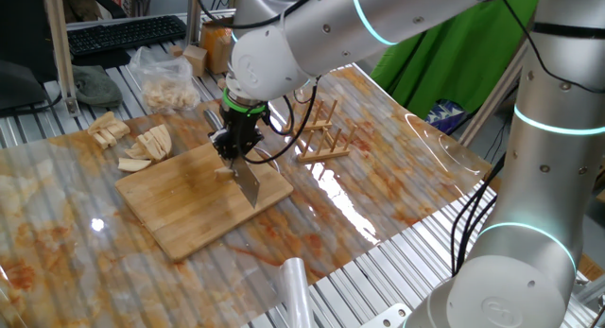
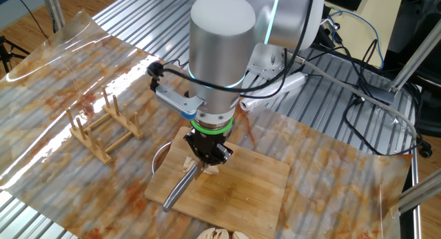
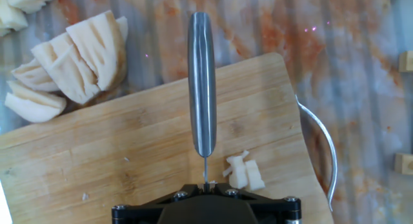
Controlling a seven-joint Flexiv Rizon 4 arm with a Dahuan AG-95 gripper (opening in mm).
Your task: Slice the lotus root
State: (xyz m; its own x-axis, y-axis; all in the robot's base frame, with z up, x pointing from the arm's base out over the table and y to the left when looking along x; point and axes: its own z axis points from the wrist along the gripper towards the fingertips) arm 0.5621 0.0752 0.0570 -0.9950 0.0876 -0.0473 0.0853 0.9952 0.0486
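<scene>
My gripper (image 1: 236, 145) is shut on a steel knife (image 3: 202, 82) and holds it over the wooden cutting board (image 1: 194, 210). The knife's blade (image 1: 248, 184) points down at the board. A small pale piece of lotus root (image 3: 245, 173) lies on the board just beside the gripper (image 3: 205, 185), and it shows under the hand in the other fixed view (image 2: 215, 169). A pile of cut lotus root pieces (image 3: 71, 62) rests off the board's far left corner (image 1: 146, 144). In the other fixed view the knife handle (image 2: 180, 187) slants down to the left.
A wooden rack (image 1: 326, 134) stands right of the board on the clear plastic sheet. A plastic bag (image 1: 170, 77) with pale pieces sits behind the board. A curved metal wire (image 3: 322, 146) lies along the board's right edge.
</scene>
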